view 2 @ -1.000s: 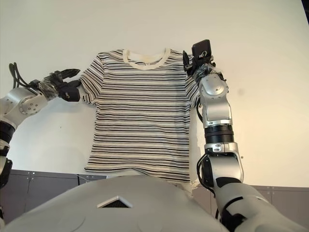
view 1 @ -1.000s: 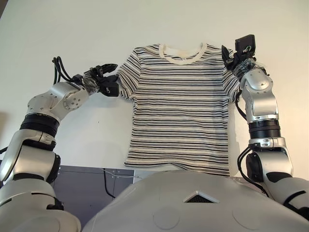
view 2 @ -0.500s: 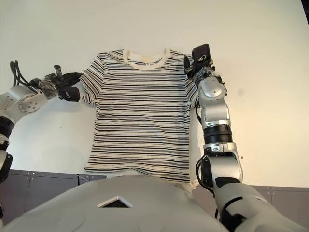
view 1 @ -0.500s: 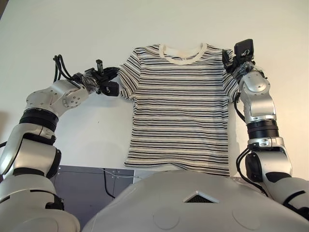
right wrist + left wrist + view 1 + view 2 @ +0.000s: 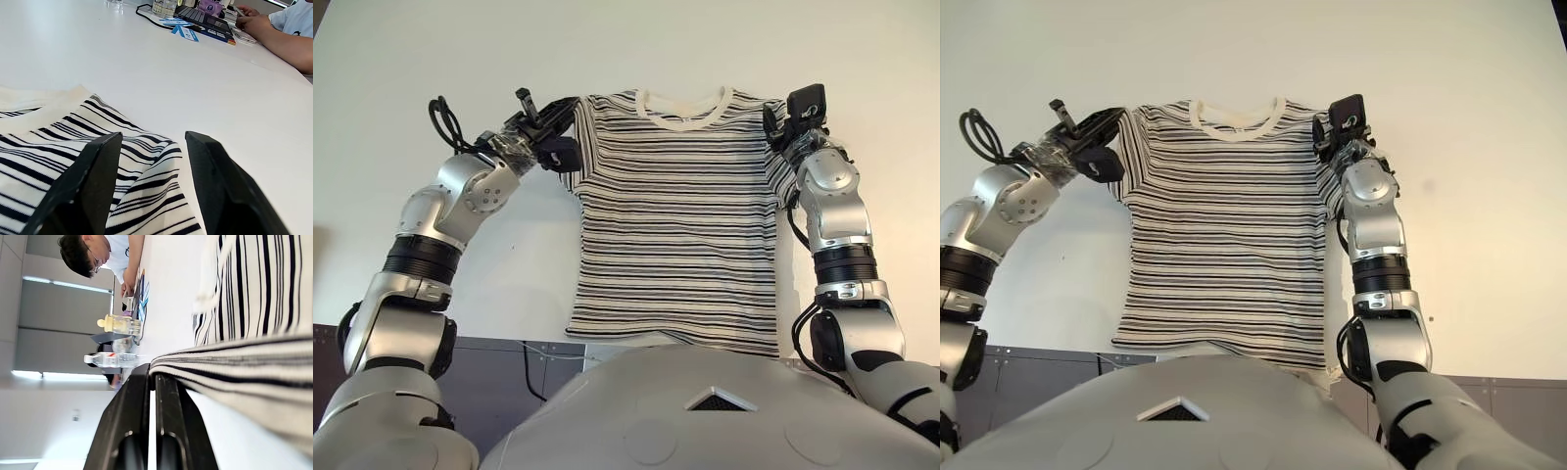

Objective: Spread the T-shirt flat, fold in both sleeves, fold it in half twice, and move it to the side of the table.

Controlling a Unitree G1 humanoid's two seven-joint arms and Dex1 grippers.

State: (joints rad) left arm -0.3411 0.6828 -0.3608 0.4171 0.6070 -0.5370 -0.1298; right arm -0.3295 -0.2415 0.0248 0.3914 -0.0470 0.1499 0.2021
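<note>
My left gripper (image 5: 151,374) is pinched on the left sleeve of the limp navy-and-cream striped T-shirt (image 5: 675,215), which lies flat on the white counter (image 5: 460,59). My right gripper (image 5: 154,137) hangs spread over the right sleeve. The cloth looks light and floppy, so I'd pinch at the cuff hems.

T-shirt (image 5: 675,225) flat on table (image 5: 460,59).

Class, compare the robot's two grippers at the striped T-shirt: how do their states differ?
The left gripper is shut; the right gripper is open. The left gripper pinches the left sleeve; the right gripper holds nothing, above the right sleeve. Both sit by the T-shirt's shoulders.
</note>
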